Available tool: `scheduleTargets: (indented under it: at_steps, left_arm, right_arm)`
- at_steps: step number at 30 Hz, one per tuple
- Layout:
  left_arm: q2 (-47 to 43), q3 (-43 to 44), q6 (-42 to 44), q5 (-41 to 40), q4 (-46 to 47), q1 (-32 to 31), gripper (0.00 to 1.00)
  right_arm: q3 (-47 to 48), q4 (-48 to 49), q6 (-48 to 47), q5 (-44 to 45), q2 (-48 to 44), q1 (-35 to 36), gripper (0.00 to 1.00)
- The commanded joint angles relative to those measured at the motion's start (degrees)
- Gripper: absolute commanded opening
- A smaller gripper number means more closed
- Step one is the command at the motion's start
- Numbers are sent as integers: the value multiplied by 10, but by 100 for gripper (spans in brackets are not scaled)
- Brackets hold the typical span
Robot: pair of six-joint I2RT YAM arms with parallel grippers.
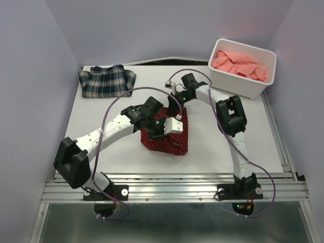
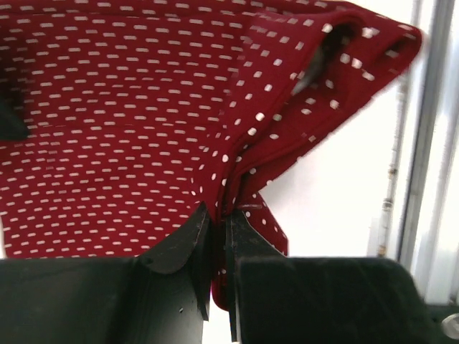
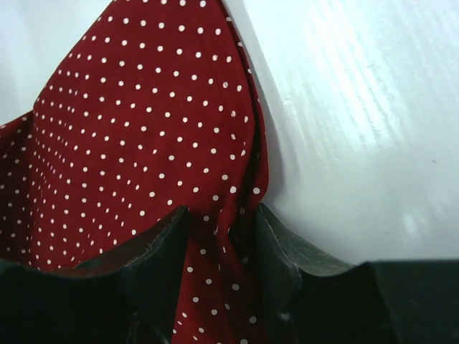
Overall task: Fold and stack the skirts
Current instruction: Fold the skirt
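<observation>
Red dotted skirt (image 1: pixel 172 143) lies mid-frame, your right gripper (image 3: pixel 222 215) part open around its upper edge, left gripper (image 2: pixel 219 213) clenching a fold just below.

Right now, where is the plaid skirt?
In the top view, the plaid skirt lies at the far left corner of the table, opposite the white bin at far right.

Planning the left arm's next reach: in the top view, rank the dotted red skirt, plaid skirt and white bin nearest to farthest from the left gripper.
1. Dotted red skirt, centre, pinched in the left gripper.
2. Plaid skirt, far left corner.
3. White bin, far right, holding the pink skirt.
</observation>
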Motion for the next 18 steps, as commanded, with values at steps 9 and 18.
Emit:
scheduleTargets:
  at_steps: [9, 18]
  left_arm:
    - [160, 208, 68, 13, -36, 112, 0]
    - [244, 282, 90, -8, -20, 145, 0]
  right_arm:
    - [-40, -61, -34, 0, 6, 17, 47]
    - [-8, -65, -31, -2, 24, 17, 48]
